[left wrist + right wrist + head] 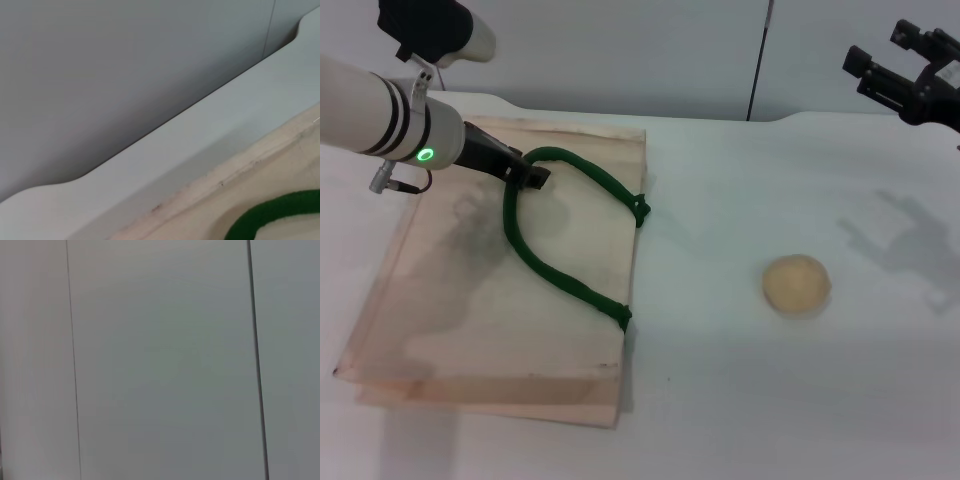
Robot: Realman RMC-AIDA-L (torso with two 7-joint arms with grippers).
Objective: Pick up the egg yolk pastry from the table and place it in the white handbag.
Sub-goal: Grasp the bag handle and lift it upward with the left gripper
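Note:
The white handbag (490, 290) lies flat on the left of the table, its dark green rope handle (555, 270) looped across its side. My left gripper (532, 176) reaches in from the left and is part open at the far part of that handle, low over the bag. The left wrist view shows the bag's edge (260, 165) and a piece of the green handle (270, 212). The egg yolk pastry (796, 284), a small pale tan ball, sits on the table to the right of the bag. My right gripper (892, 55) is open and empty, raised at the far right, well beyond the pastry.
The white table (740, 400) has a notched far edge against a grey wall (620, 50). The right wrist view shows only grey wall panels (160, 360). Bare tabletop lies between the bag and the pastry.

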